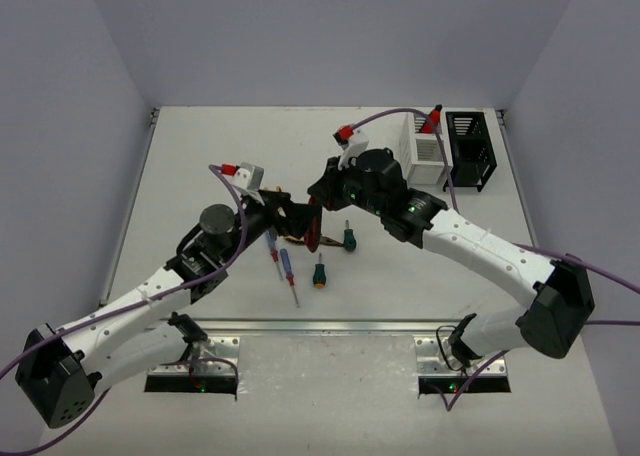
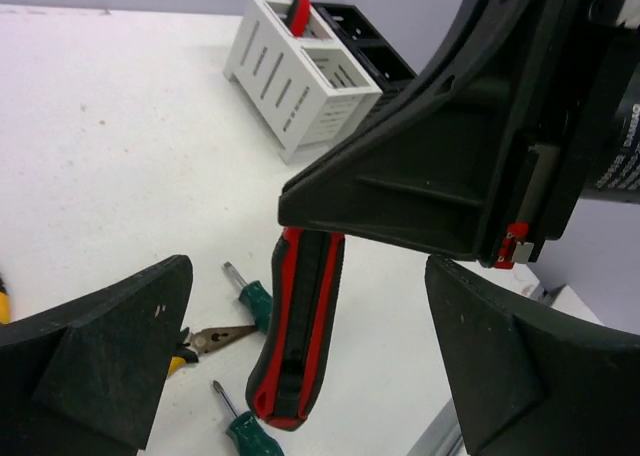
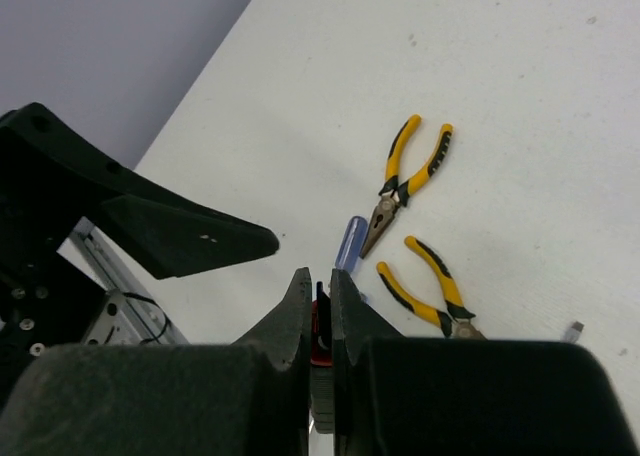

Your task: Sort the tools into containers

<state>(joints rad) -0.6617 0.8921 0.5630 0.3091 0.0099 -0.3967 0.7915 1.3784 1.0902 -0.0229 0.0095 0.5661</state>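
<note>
Bright, even light on the matte white tabletop (image 1: 200, 156); shadows below the jaws are soft and faint. In wrist views the black plastic fingers (image 2: 100, 356) nearest the lens look blurred, perhaps out of focus.

Both arms are made up of white link shells joined by black cylindrical joints, as seen on the left arm (image 1: 140, 301) and the right arm (image 1: 490, 256). A purple cable (image 1: 400, 114) is routed along each. White wrist modules (image 1: 351, 144) are capped in red. The left end effector (image 1: 292, 214) is fitted with matte black, wedge-shaped fingers (image 2: 100, 361).
</note>
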